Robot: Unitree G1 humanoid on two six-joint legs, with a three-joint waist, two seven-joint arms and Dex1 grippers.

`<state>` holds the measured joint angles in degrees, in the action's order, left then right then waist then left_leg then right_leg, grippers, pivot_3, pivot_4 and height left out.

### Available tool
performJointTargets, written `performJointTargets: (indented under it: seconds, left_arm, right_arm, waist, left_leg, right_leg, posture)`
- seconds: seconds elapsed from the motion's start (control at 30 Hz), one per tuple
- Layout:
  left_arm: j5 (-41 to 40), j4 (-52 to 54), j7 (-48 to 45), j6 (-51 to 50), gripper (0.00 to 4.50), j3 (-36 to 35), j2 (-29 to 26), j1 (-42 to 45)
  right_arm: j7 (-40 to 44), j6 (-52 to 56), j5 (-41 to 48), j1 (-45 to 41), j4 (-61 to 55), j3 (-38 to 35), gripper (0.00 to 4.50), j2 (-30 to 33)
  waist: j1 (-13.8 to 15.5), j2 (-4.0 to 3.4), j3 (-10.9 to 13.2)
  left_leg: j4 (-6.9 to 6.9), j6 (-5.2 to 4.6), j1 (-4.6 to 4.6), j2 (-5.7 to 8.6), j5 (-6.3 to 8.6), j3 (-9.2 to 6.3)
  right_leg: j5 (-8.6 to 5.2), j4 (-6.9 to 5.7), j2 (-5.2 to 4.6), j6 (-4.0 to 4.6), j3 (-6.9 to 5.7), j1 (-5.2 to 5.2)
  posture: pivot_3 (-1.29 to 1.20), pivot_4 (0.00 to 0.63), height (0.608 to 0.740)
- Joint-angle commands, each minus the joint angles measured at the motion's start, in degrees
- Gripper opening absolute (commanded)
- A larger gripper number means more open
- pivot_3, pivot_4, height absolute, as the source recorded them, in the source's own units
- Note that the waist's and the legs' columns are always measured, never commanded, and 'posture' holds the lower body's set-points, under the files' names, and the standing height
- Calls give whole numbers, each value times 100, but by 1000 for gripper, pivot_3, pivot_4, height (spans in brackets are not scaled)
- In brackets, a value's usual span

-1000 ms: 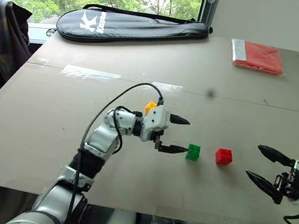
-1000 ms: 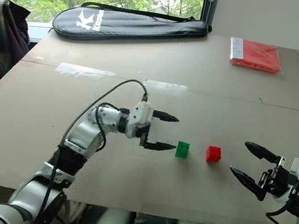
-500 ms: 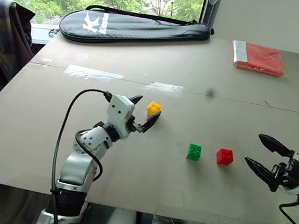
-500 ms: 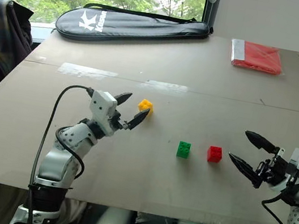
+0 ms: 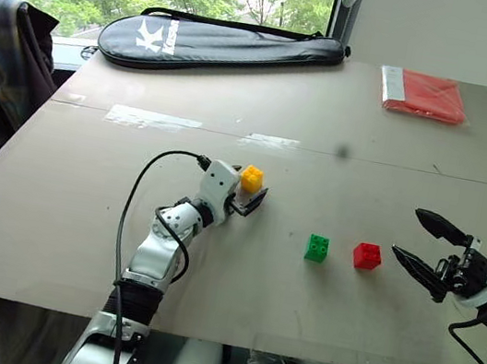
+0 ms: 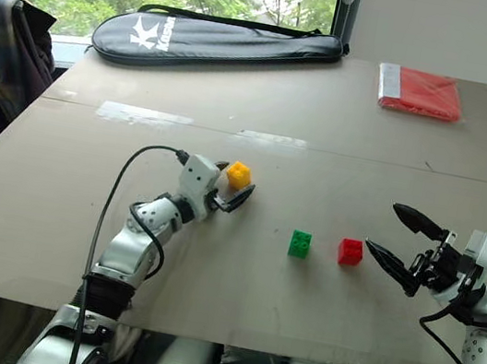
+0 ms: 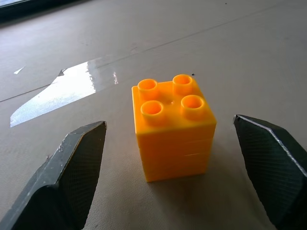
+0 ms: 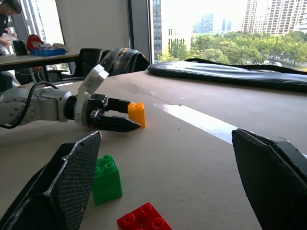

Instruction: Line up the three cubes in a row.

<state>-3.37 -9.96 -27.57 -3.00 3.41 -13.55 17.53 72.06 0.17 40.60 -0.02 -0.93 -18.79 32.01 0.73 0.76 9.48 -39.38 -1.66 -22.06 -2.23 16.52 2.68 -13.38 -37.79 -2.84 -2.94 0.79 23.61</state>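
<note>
Left gripper (image 7: 168, 143), jaws released, is bracketing the yellow cube (image 5: 250, 179) without touching; right gripper (image 5: 421, 240), jaws released, is hovering at the red cube's (image 5: 366, 256) three o'clock.

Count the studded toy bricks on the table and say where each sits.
3. Yellow plastic brick between the open left gripper fingers; green brick mid-table; red brick beside it, apart.
</note>
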Motion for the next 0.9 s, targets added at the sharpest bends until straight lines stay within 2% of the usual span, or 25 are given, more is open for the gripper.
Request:
performJointTargets:
  seconds: [0.03, 0.27, 0.33, 0.37, 0.4, 0.47, 0.5, 0.57, 0.73, 0.83, 0.9]
  left_arm:
    - [80, -71, 158, 34, 4349, 54, 80, 54]
    - [109, -62, 287, 42, 4349, 41, 121, -47]
    - [13, -68, 167, 94, 3819, 1, 89, -76]
    - [-25, -68, 113, 117, 3803, -10, 75, -84]
    - [-81, -51, 40, 145, 3220, -28, 58, -98]
    - [-253, -7, -125, 111, 2393, -78, 52, -118]
    - [-306, 12, -195, 95, 1834, -87, 36, -124]
    - [-286, 10, -228, 92, 1431, -77, -4, -108]
    - [-323, 17, -373, 92, 1311, -60, -85, -53]
    - [-648, 133, -1100, 81, 1311, 10, -303, -102]
    - [-755, 138, -1959, 313, 1311, 261, -604, -168]
  right_arm:
    - [-1, -26, 72, 43, -199, -124, 4500, 41]
    - [1, -6, 73, 48, -212, -111, 4500, 53]
    - [5, 3, 72, 45, -214, -104, 4500, 59]
    - [7, 4, 71, 41, -211, -103, 4500, 60]
    - [10, 6, 72, 43, -212, -102, 4500, 61]
    - [15, 13, 76, 44, -214, -101, 4500, 64]
    - [17, 15, 78, 45, -212, -101, 4500, 63]
    - [-3, 8, 66, 58, -224, -88, 4500, 41]
    - [-1, 12, 67, 82, -231, -84, 4500, 42]
    - [34, 24, 85, 117, -216, -119, 4500, 77]
    - [158, 62, 56, 201, -206, -94, 4500, 160]
  waist:
    - [0, 0, 0]
    - [0, 0, -1]
    - [-1, -1, -1]
    - [0, -1, -1]
    - [-1, -1, -1]
    - [-11, -1, -1]
    - [-9, -1, -1]
    - [-7, -1, -1]
    - [-10, -1, -1]
    - [-10, -1, -1]
    - [-8, -1, -1]
  left_leg:
    - [0, 0, 1, 0, 0, -1]
    - [-1, 0, 5, 0, 0, 0]
    - [-1, 0, 5, 0, 0, 0]
    - [-1, 0, 6, 0, 0, 0]
    - [0, 0, 6, 0, 0, 0]
    - [0, 0, 6, 0, 0, 0]
    - [0, 0, 5, -1, 0, 0]
    - [0, 0, 4, 0, 0, 0]
    - [1, 0, 5, 0, 0, 0]
    - [1, 0, 4, -1, 0, 3]
    - [1, 0, 4, -1, 0, 3]
  right_leg:
    - [0, 0, 0, 0, 0, 0]
    - [0, -4, 0, 0, 5, -1]
    - [0, -4, 0, 0, 4, -1]
    - [0, -5, 0, 0, 4, -1]
    - [0, -5, 0, 0, 4, -1]
    - [0, -4, 0, 0, 4, -1]
    - [0, -4, 0, 0, 5, 0]
    - [0, -3, 0, 0, 4, -1]
    - [0, -3, 0, 0, 5, -1]
    - [-1, -3, 1, 1, 2, 0]
    - [-1, -3, 1, 2, 2, 0]
  posture:
    - [0, 150, 708]
    - [0, 150, 708]
    - [0, 150, 708]
    - [0, 150, 708]
    - [0, 150, 708]
    - [0, 150, 708]
    - [0, 150, 708]
    - [0, 150, 708]
    - [0, 150, 708]
    - [0, 150, 708]
    - [0, 150, 708]
